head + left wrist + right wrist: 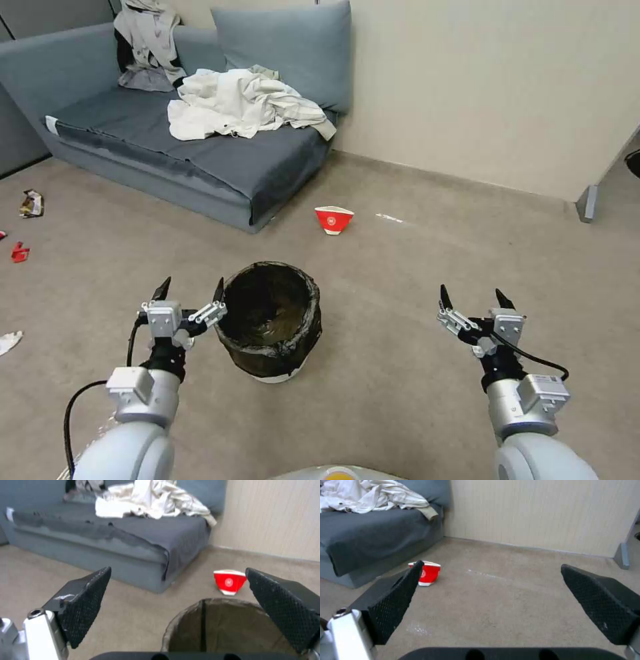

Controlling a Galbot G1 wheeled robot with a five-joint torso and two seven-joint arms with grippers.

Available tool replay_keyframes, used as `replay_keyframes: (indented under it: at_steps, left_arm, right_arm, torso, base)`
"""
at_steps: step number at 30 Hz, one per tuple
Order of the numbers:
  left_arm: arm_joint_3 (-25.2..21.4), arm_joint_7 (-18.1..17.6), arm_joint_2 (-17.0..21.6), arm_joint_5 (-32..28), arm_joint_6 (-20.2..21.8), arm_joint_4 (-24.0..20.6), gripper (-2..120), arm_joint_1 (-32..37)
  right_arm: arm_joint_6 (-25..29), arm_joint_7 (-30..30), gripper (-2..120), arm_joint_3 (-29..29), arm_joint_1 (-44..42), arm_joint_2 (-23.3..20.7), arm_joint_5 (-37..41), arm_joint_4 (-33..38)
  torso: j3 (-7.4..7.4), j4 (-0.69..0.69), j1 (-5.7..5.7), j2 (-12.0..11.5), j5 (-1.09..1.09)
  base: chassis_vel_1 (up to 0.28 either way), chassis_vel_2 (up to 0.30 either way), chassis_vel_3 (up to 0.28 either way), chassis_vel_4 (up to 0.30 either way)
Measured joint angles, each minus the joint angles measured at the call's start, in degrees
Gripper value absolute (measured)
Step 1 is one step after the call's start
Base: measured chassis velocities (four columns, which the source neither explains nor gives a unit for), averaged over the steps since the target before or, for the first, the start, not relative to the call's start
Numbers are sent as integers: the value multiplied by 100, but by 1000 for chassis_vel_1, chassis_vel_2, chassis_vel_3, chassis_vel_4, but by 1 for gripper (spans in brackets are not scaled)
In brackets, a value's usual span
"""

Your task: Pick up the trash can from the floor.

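Observation:
The trash can [271, 320], a small round white bin lined with a crinkled dark bag, stands upright on the beige carpet floor [400, 320] in front of me. My left gripper [190, 291] hovers open just left of its rim, one fingertip close to the bag's edge. In the left wrist view the trash can [216, 627] opens below that gripper [180, 580], under one finger. My right gripper [472, 297] is open well to the right of the can, over bare carpet, and the right wrist view shows this gripper [490, 577] holding nothing.
A red-and-white paper bowl [334, 219] sits on the carpet beyond the can. A grey sofa [193, 153] with crumpled clothes [240, 103] stands at the back left, a beige wall [493, 87] behind. Litter scraps [27, 207] lie at far left.

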Motion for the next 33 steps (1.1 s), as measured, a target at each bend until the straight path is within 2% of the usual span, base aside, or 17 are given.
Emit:
replay_keyframes:
  at_steps: [7,9,10,14,16,17,24,28,33]
  left_arm:
    - [-13,-77,211,-282,229,168,100,-204]
    - [-11,-193,373,-467,548,286,100,-392]
    - [-11,-193,373,-467,548,286,100,-392]
    - [52,-444,702,-845,1498,518,100,-850]
    - [65,-450,728,-883,1555,557,100,-895]
    - [145,-464,839,-1002,1785,788,100,-1130]
    - [388,-453,1016,-1281,2162,1259,100,-1674]
    - [597,-428,1106,-1600,3192,1548,100,-2120]
    - [725,-345,1128,-1701,3450,1703,100,-2230]
  right_arm:
    - [0,10,100,11,6,-31,8,-32]
    - [-1,19,100,14,28,-53,11,-70]
    - [-1,19,100,14,28,-53,11,-70]
    - [-30,35,100,-12,62,-66,10,-131]
    - [-31,37,100,-16,64,-64,10,-136]
    - [-34,44,100,-29,67,-53,0,-158]
    - [-36,57,100,-26,39,-20,-22,-177]
    - [-14,151,100,7,56,4,-30,-212]
    - [31,153,100,-5,56,66,-89,-237]
  torso:
    - [0,0,0,0,0]
    - [0,1,0,0,0]
    - [0,1,0,0,0]
    - [0,1,0,0,2]
    - [0,1,0,0,2]
    - [0,1,0,0,1]
    - [0,1,0,0,1]
    - [0,0,0,0,2]
    - [0,1,0,0,1]
  base:
    - [0,0,0,0]
    - [0,0,0,0]
    - [0,0,0,0]
    - [0,0,0,0]
    - [0,0,0,0]
    - [0,0,0,0]
    - [0,0,0,0]
    - [0,0,0,0]
    - [0,0,0,0]
